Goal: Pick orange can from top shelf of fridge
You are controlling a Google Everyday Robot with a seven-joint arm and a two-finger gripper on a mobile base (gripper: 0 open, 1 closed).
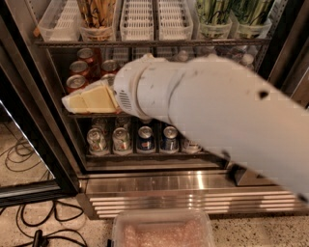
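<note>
The orange cans (95,13), orange-gold with brown streaks, stand in a clear tub at the left of the top shelf (159,43) of the fridge (183,185). Only their lower parts show; the tops are cut off by the frame edge. My gripper (72,102) has cream fingers spread apart and holds nothing. It points left in front of the rack of red cans, below the top shelf and roughly under the orange cans. My thick white arm (217,116) runs from it to the lower right and hides the middle of the fridge.
Red cola cans (77,81) sit on the middle rack behind the gripper. White slotted trays (140,19) and tubs of green stalks (217,12) line the top shelf. Mixed cans (120,140) fill the bottom rack. A clear tub (161,231) and cables (29,226) lie on the floor.
</note>
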